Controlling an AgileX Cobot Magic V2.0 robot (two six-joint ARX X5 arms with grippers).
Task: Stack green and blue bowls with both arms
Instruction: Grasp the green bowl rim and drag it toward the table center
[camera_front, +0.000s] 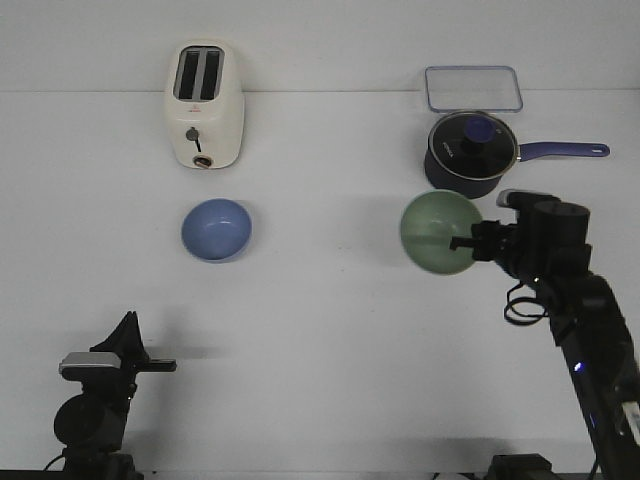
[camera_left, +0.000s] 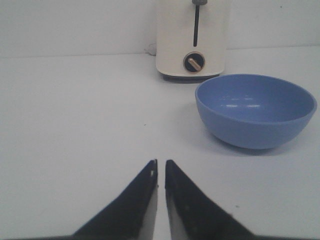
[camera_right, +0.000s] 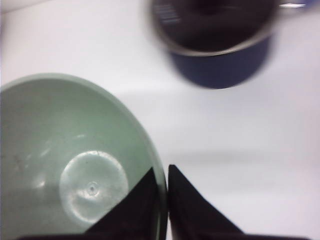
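Note:
The green bowl (camera_front: 436, 232) is held up off the table at the right, tilted so its inside faces the camera. My right gripper (camera_front: 462, 243) is shut on its rim, one finger inside and one outside, as the right wrist view shows (camera_right: 164, 175) with the green bowl (camera_right: 75, 160). The blue bowl (camera_front: 216, 229) sits upright on the table at left centre, in front of the toaster. It also shows in the left wrist view (camera_left: 255, 110). My left gripper (camera_front: 160, 366) is shut and empty, low at the front left, well short of the blue bowl (camera_left: 160, 165).
A cream toaster (camera_front: 204, 105) stands behind the blue bowl. A dark navy saucepan with a glass lid (camera_front: 471, 152) sits just behind the raised green bowl, its handle pointing right. A clear lidded container (camera_front: 473, 88) lies at the back right.

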